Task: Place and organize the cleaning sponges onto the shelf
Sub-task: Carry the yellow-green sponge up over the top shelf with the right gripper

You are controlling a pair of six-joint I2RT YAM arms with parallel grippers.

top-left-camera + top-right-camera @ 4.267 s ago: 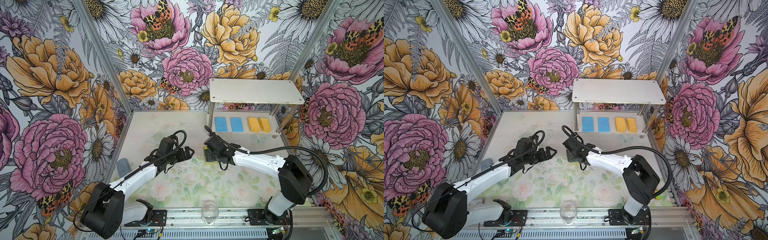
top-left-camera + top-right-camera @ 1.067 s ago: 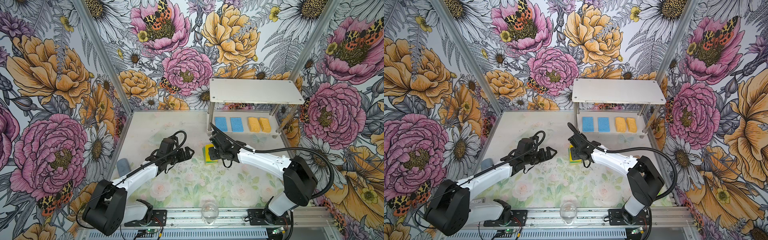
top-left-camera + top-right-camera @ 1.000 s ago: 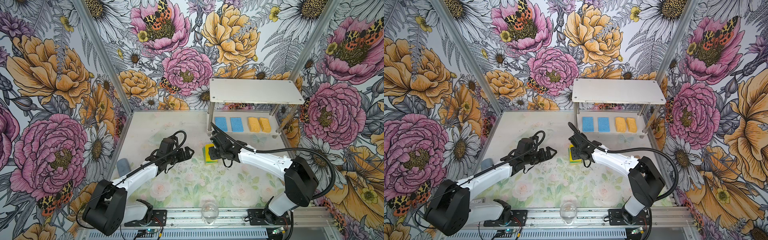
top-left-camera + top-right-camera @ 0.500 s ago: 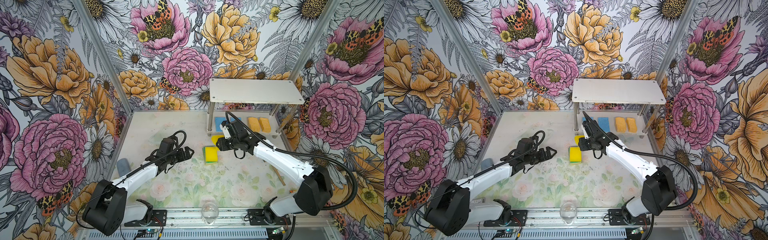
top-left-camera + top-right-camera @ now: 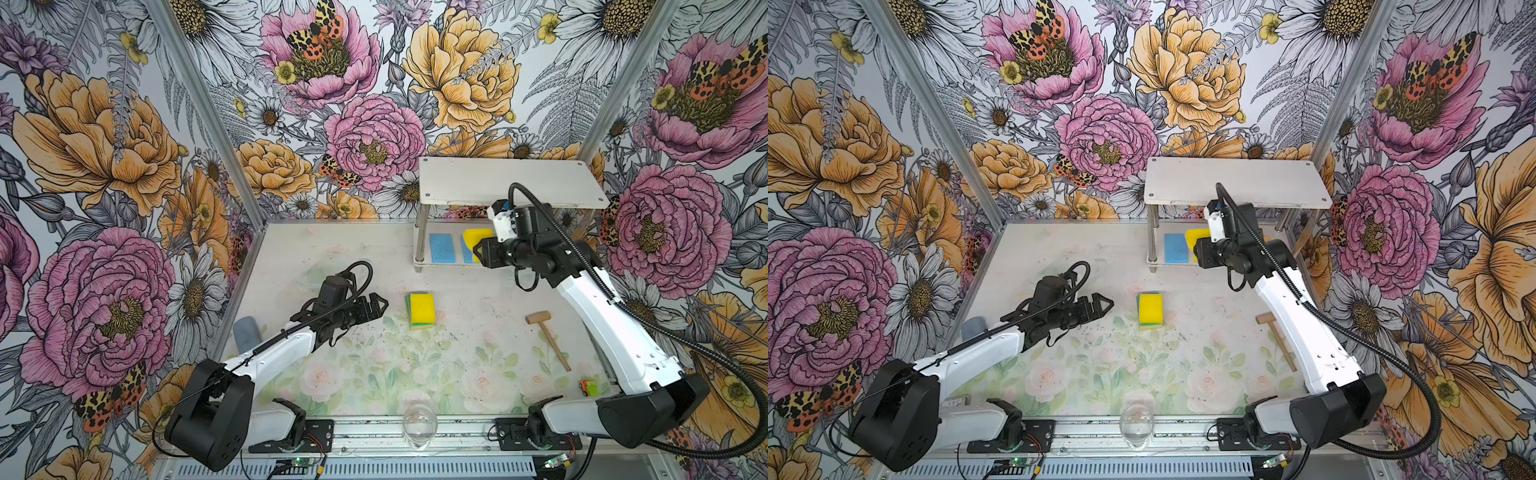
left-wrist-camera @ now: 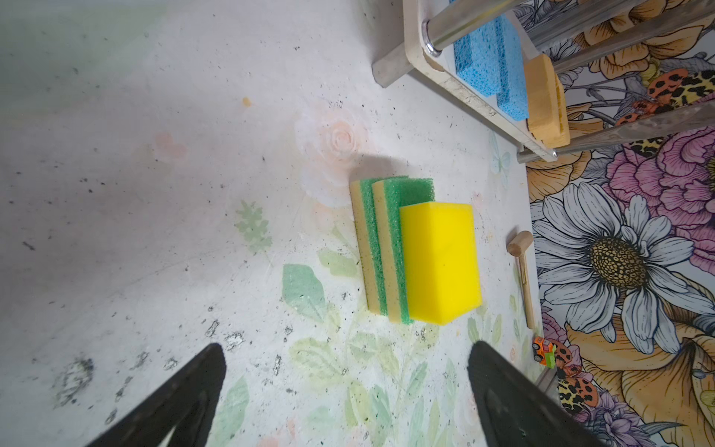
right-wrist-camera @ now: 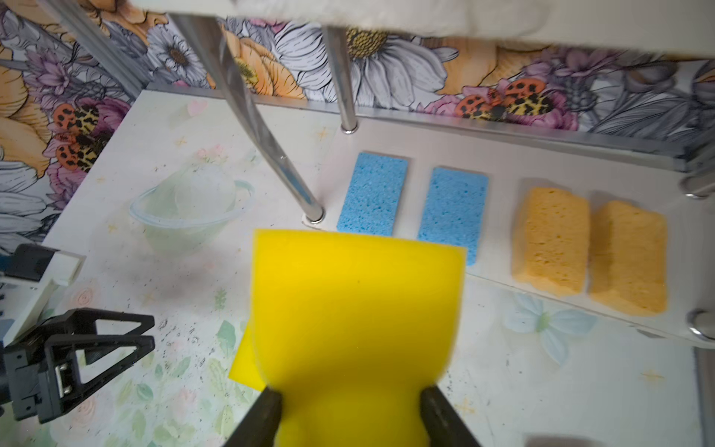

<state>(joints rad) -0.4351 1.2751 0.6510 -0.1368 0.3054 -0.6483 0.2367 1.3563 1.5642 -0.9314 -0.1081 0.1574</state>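
Your left hand (image 6: 346,348) is spread wide over the counter (image 6: 154,193), holding nothing; just past it a bright yellow sponge (image 6: 441,263) sits on two green-topped sponges (image 6: 387,240); farther on, your right hand (image 7: 348,398) pinches a second yellow sponge (image 7: 356,309) in the air in front of the shelf (image 7: 483,143), well above the lower board; front post (image 7: 267,135) close beside it; behind: two blue sponges (image 7: 371,193), then two orange-yellow sponges (image 7: 549,240).

All four views share the shelf (image 5: 511,183): both top views from high in front, right wrist close before it, left wrist farther.
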